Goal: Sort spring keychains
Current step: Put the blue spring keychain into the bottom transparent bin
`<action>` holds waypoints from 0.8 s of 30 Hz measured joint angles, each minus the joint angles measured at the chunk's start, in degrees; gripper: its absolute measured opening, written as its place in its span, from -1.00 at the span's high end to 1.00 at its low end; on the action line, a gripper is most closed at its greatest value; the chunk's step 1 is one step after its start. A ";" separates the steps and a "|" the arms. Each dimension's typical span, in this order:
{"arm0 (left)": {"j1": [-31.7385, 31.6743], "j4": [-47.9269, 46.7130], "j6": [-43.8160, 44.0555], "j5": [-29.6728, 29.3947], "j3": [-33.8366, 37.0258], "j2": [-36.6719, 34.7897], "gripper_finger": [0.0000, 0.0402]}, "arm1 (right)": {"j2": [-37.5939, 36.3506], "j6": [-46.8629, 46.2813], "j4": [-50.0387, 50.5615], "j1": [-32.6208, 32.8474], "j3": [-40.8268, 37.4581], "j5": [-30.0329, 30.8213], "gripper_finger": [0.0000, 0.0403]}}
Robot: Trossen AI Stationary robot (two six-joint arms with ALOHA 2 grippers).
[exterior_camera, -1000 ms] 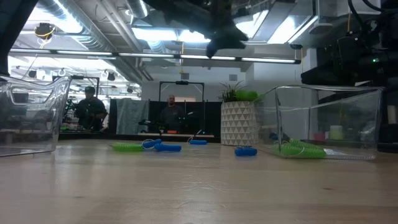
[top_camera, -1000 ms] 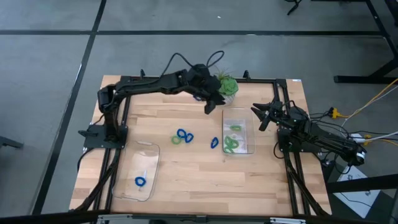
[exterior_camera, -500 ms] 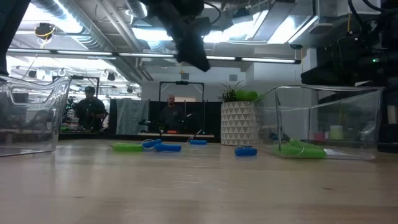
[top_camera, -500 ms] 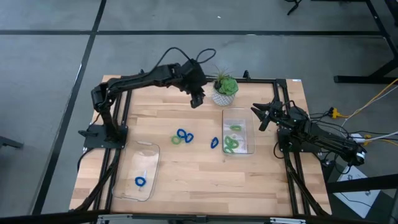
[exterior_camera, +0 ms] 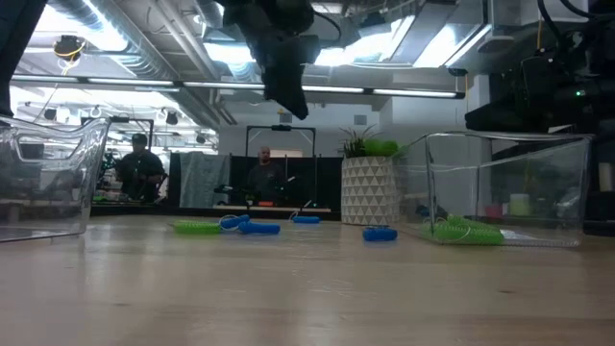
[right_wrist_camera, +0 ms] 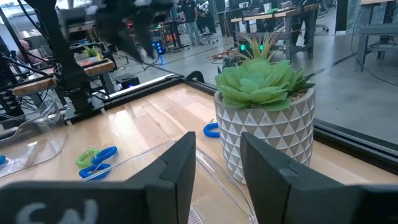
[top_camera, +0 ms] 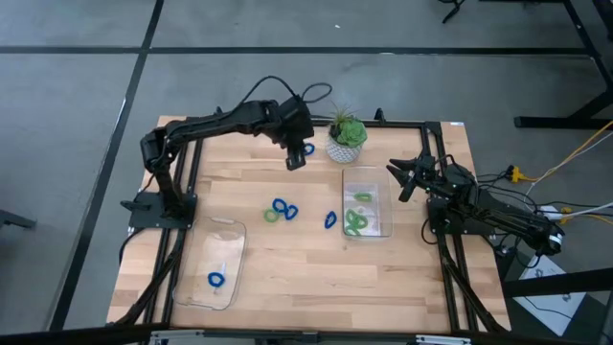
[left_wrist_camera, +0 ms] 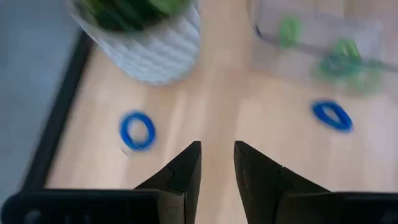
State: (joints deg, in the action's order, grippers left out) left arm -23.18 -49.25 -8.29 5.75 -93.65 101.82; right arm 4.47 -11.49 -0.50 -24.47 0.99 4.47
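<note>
Bright blue and light green spring keychains lie on the wooden table. One blue loop [top_camera: 307,150] [left_wrist_camera: 137,130] lies beside the white plant pot [top_camera: 345,141]. A blue and green cluster [top_camera: 281,210] sits mid-table, and another blue loop [top_camera: 330,220] lies next to the right clear tray [top_camera: 385,213], which holds green ones [top_camera: 357,222]. The left clear tray [top_camera: 233,251] holds a blue one [top_camera: 215,280]. My left gripper [top_camera: 294,161] [left_wrist_camera: 217,163] hangs open and empty high above the table, near the blue loop by the pot. My right gripper [top_camera: 400,179] [right_wrist_camera: 217,155] waits open right of the right tray.
The potted plant [right_wrist_camera: 264,106] stands at the far edge between the two grippers. A black frame [top_camera: 287,123] rims the table. Bare wood lies along the near edge between the trays. People stand at benches in the room beyond [exterior_camera: 264,178].
My left gripper has swung from beside the plant toward the table's left along the far edge, turning as it went, and has slowed to hang near the blue loop beside the pot. The keychains and trays have stayed put.
</note>
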 joint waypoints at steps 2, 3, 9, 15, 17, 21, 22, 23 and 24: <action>0.59 -3.88 0.00 0.14 0.00 0.00 0.55 | 0.00 0.00 -0.02 0.02 0.00 0.00 0.37; 0.92 -5.86 0.00 0.20 0.00 0.02 0.55 | 0.02 0.00 -0.02 0.00 0.00 0.00 0.37; 3.92 -16.23 0.02 0.81 0.02 0.02 0.54 | 0.00 0.00 -0.02 0.00 0.00 0.00 0.37; 7.70 -20.67 0.04 2.88 0.04 0.04 0.56 | 0.00 0.00 -0.02 0.01 0.00 0.00 0.37; 9.07 -21.05 0.02 2.81 0.04 0.04 0.56 | 0.00 0.00 -0.02 0.00 0.00 0.00 0.37; 11.70 -21.21 0.02 2.81 0.04 0.07 0.56 | 0.02 0.00 -0.01 0.00 0.00 0.00 0.37; 12.24 -21.23 0.02 2.81 0.04 0.07 0.56 | 0.00 0.00 -0.02 0.02 0.00 0.00 0.37; 12.71 -21.23 0.02 2.79 0.04 0.07 0.56 | 0.02 0.00 0.00 0.02 0.00 0.00 0.37; 13.19 -21.25 0.02 2.77 0.04 0.07 0.56 | 0.00 0.00 -0.02 0.02 0.00 0.00 0.37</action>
State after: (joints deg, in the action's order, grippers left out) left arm -9.99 -70.50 -8.27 8.52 -93.60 101.89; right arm 4.47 -11.49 -0.51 -24.45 0.99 4.47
